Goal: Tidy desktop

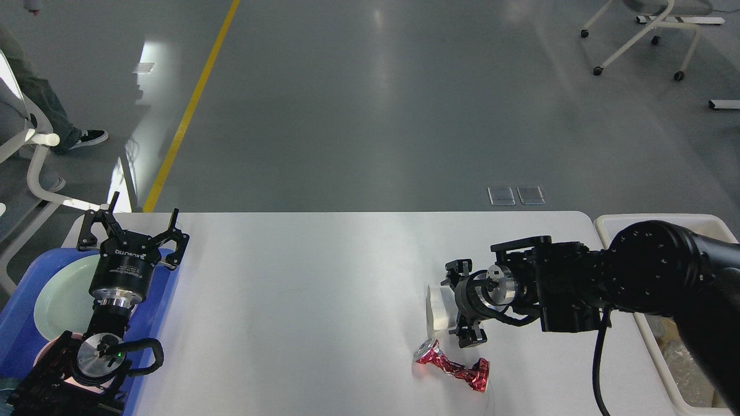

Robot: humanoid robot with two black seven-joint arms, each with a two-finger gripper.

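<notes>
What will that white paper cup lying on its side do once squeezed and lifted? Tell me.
The white paper cup looks thin-walled, so it will probably dent under a firm squeeze. It lies on its side on the desktop, so a nudge could roll it. It looks empty, hence likely light. The right gripper straddles its base.

Single head view only, no second view to compare against. It looks forward and down from my robot's head onto the desktop [324,277], which fills the lower half at close range; open floor stretches toward 12 o'clock. My arms enter at 7 and 3 o'clock.
</notes>
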